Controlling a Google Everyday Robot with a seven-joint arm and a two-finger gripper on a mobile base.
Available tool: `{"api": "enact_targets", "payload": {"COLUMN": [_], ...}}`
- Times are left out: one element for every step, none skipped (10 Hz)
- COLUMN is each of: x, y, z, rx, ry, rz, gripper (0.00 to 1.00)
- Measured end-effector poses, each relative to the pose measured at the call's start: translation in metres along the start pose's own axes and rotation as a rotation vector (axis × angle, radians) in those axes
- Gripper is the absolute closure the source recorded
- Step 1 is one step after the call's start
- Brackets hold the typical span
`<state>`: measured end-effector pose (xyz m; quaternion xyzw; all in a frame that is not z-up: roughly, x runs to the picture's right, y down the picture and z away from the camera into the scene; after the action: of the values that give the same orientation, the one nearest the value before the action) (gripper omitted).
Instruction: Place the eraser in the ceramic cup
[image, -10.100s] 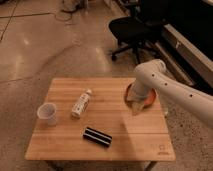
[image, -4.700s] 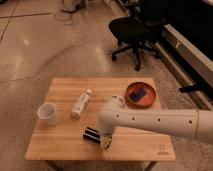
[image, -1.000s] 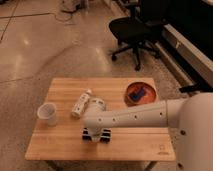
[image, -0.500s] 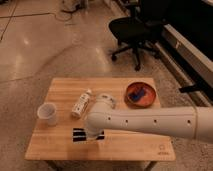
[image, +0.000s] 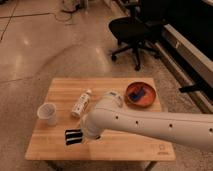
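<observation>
A low wooden table (image: 65, 87) stands on a shiny floor, with a black office chair (image: 132, 30) well behind it. A white bottle (image: 81, 103) lies near the table's middle. At the far right corner an orange-red bowl (image: 151, 96) holds a small blue object (image: 137, 93).

The thick white arm (image: 150, 125) comes in from the right across the front of the table, covering much of it.

Its gripper (image: 80, 136) is over the front left part of the table, closed on the eraser (image: 72, 136). The eraser is a black block with thin pale stripes, sticking out leftward from the arm's end.

The cup (image: 47, 113), small and whitish, stands upright near the left edge, apart from the eraser, with nothing between them.
</observation>
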<state>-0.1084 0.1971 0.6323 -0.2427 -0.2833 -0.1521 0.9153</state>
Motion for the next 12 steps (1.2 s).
{"api": "enact_targets", "payload": {"x": [0.000, 0.001, 0.001, 0.000, -0.008, -0.016, -0.024, -0.032, -0.039, -0.050, -0.059, -0.065], "y": [0.000, 0.000, 0.000, -0.003, -0.014, -0.025, -0.038, -0.052, -0.064, -0.080, -0.094, -0.103], "z": [0.000, 0.000, 0.000, 0.000, 0.003, 0.007, 0.010, 0.013, 0.015, 0.016, 0.015, 0.014], "rx": [0.000, 0.001, 0.002, 0.005, 0.014, 0.022, 0.029, 0.039, 0.047, 0.055, 0.066, 0.072], "ry": [0.000, 0.000, 0.000, -0.007, -0.028, -0.049, -0.067, -0.081, -0.097, -0.122, -0.144, -0.160], "rz": [0.000, 0.001, 0.003, 0.007, 0.014, 0.018, 0.016, 0.012, 0.008, 0.001, -0.004, -0.009], "gripper": [1.00, 1.00, 1.00, 1.00, 1.00, 1.00, 1.00, 1.00, 1.00, 1.00, 1.00, 1.00]}}
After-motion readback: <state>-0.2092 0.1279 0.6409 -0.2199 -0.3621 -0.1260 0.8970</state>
